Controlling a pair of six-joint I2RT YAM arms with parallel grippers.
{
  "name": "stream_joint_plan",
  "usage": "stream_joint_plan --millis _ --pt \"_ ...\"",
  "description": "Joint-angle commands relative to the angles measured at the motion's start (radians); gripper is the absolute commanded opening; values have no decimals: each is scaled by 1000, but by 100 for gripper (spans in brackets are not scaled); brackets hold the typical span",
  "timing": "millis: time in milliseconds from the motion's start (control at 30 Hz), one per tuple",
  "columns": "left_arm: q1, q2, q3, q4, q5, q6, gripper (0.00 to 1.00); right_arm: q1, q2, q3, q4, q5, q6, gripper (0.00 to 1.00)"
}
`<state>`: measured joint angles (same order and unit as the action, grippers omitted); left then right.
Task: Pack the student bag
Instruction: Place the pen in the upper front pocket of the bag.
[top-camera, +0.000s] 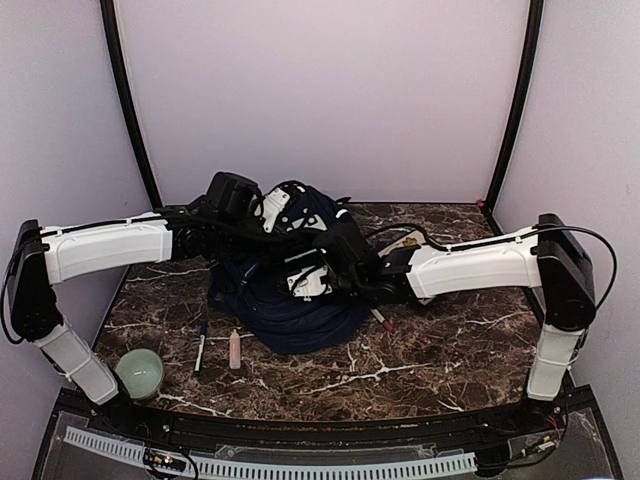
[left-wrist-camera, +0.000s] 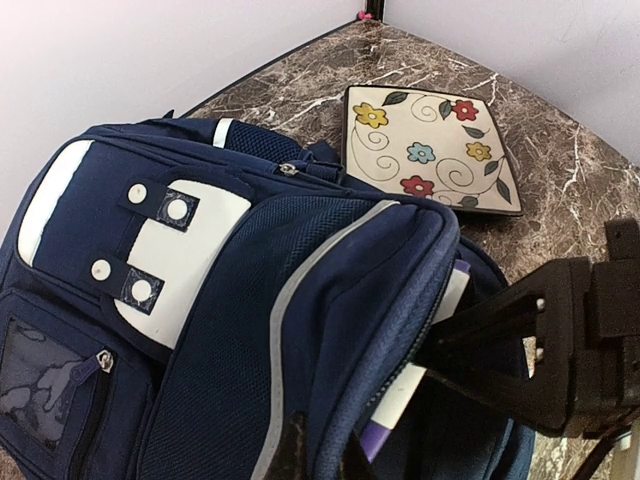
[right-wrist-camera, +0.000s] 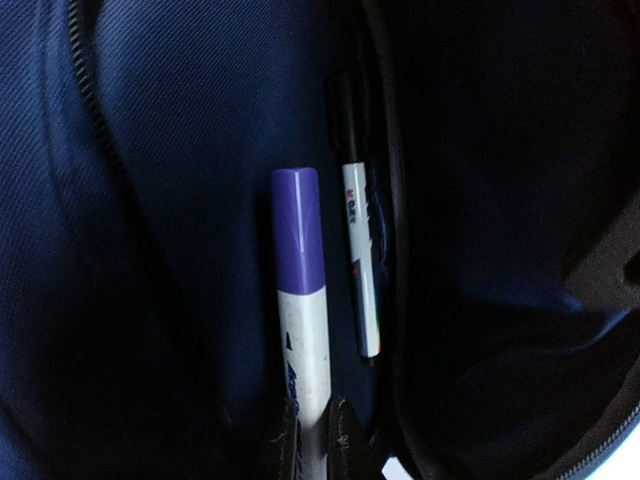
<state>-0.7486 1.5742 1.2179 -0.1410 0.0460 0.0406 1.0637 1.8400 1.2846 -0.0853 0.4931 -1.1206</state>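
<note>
The student bag (top-camera: 295, 322) lies in the middle of the table, navy with white patches (left-wrist-camera: 190, 255) and a grey stripe. My left gripper (left-wrist-camera: 321, 453) is shut on the zipper edge of its opening, pinching the fabric. From the right, my right gripper (right-wrist-camera: 315, 435) reaches inside the bag, shut on a white marker with a purple cap (right-wrist-camera: 300, 300). The marker's white barrel (left-wrist-camera: 468, 296) shows in the opening in the left wrist view. A slim white and black pen (right-wrist-camera: 360, 270) lies inside the bag beside the marker.
A square flowered plate (left-wrist-camera: 430, 150) sits on the marble table just to the right of the bag. In front of the bag lie a dark pen (top-camera: 200, 346) and a pink eraser-like piece (top-camera: 235, 350). A green bowl (top-camera: 140, 372) stands front left, and a red-tipped pen (top-camera: 382, 320) lies under my right arm.
</note>
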Motion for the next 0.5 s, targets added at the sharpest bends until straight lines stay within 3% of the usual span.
stream_joint_plan --millis 0,467 --pt "4 -78 46 20 18 -11 1 9 65 53 147 37 -71 2" --pt "5 -86 43 21 23 -10 1 9 252 123 304 50 -132 2"
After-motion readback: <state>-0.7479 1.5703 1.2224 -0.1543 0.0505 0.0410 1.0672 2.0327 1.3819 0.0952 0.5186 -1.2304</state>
